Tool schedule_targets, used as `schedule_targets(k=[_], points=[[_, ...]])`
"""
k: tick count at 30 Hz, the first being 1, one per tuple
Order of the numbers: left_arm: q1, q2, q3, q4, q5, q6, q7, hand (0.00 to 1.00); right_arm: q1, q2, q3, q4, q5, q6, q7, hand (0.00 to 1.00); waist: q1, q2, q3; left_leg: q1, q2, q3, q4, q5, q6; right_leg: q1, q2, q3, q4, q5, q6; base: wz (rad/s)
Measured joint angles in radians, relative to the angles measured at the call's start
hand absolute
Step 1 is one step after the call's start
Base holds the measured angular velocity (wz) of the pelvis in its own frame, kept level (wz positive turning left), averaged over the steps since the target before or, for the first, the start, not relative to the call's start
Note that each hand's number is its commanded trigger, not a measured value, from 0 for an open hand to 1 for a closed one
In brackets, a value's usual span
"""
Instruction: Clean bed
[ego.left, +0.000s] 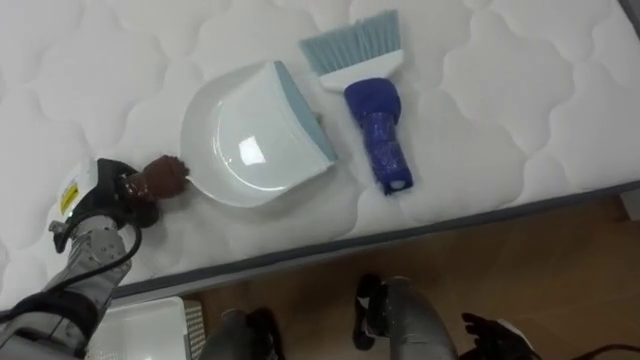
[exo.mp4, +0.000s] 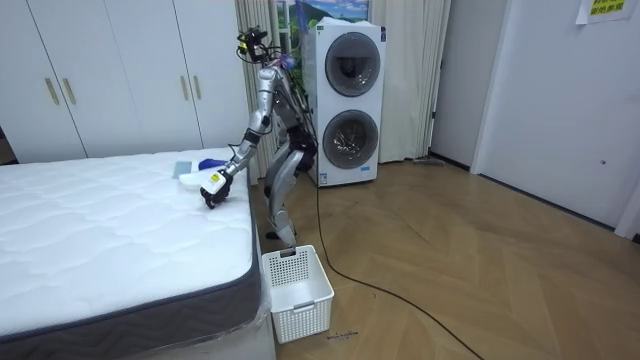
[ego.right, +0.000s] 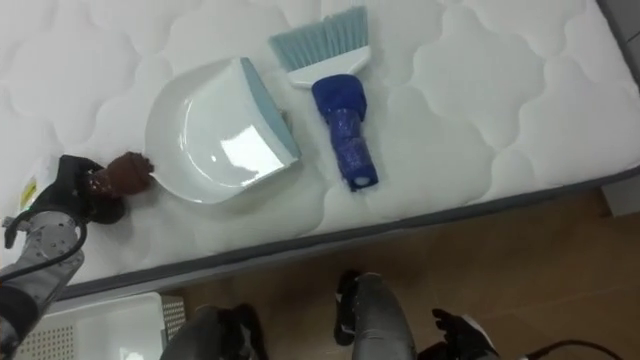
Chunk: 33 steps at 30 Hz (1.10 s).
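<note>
Mattress (ego.left: 480, 120): 1 white dustpan (ego.left: 250, 140) and 1 blue hand brush (ego.left: 375, 120) just beside it, both near the edge. Left hand (ego.left: 115, 195) is clenched on the dustpan's brown handle. Right hand (ego.left: 490, 335) hangs low over the floor, fingers unreadable. 1 white basket (exo.mp4: 297, 290) stands on the floor beside the bed.

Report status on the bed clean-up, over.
Left robot hand shut on the dustpan's brown handle. Right robot hand low by the leg, state unclear. Brush lies beside the dustpan. Nothing in the way.
</note>
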Motion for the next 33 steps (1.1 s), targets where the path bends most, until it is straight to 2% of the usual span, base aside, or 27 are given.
schedule_targets(k=[8,12,15,24,27,30,31,33], points=[[-0.002,-0.002,0.044,0.030,0.001,0.008,0.021,1.00,0.014,0.000,-0.002,-0.010,0.018,0.012,-0.017,0.00,0.001,-0.001,-0.0017,0.017,0.009,0.006,-0.019,0.000,0.000,0.016,0.018,0.004,-0.032,0.010,-0.001,-0.06],[-0.002,-0.008,0.045,0.042,0.001,0.015,0.022,1.00,0.014,0.000,-0.001,-0.020,0.049,0.010,-0.046,0.00,0.003,-0.001,-0.0021,0.032,0.009,0.015,-0.036,0.004,0.004,0.023,0.020,0.010,-0.043,0.014,-0.003,-0.06],[0.000,-0.008,0.046,0.042,0.010,0.011,0.039,1.00,0.019,0.004,-0.001,-0.034,0.094,0.011,-0.062,0.00,0.022,0.002,-0.0035,0.033,0.025,0.015,-0.038,0.006,0.001,0.031,0.036,0.004,-0.062,0.023,-0.007,-0.08],[0.031,-0.016,0.045,0.037,0.090,-0.038,0.124,1.00,0.019,0.008,-0.015,-0.039,0.267,0.008,-0.107,0.00,0.032,0.002,-0.0048,0.042,0.027,0.016,-0.044,0.007,-0.001,0.041,0.040,0.003,-0.073,0.026,-0.005,0.00],[0.044,-0.022,0.045,0.037,0.110,-0.051,0.163,1.00,0.012,0.015,-0.052,-0.039,0.316,0.007,-0.115,0.00,0.031,0.000,-0.0057,0.047,0.026,0.020,-0.044,0.007,-0.001,0.043,0.040,0.008,-0.070,0.026,-0.005,0.00],[0.058,-0.031,0.045,0.034,0.163,-0.053,0.216,1.00,0.012,0.023,-0.097,-0.060,0.390,0.005,-0.137,0.00,0.033,-0.002,-0.0091,0.050,0.026,0.020,-0.044,0.007,-0.001,0.044,0.039,0.009,-0.068,0.026,-0.005,0.00],[0.071,-0.031,0.045,0.033,0.179,-0.064,0.238,1.00,0.009,0.023,-0.123,-0.085,0.403,0.005,-0.155,0.00,0.032,-0.001,-0.0109,0.050,0.026,0.021,-0.044,0.007,-0.001,0.044,0.040,0.010,-0.070,0.026,-0.006,-0.05],[0.096,-0.034,0.045,0.017,0.209,-0.071,0.275,1.00,0.010,0.023,-0.157,-0.116,0.428,0.004,-0.184,0.00,0.033,-0.002,-0.0238,0.050,0.026,0.027,-0.047,0.007,-0.001,0.041,0.041,0.015,-0.072,0.028,-0.005,-0.06]])
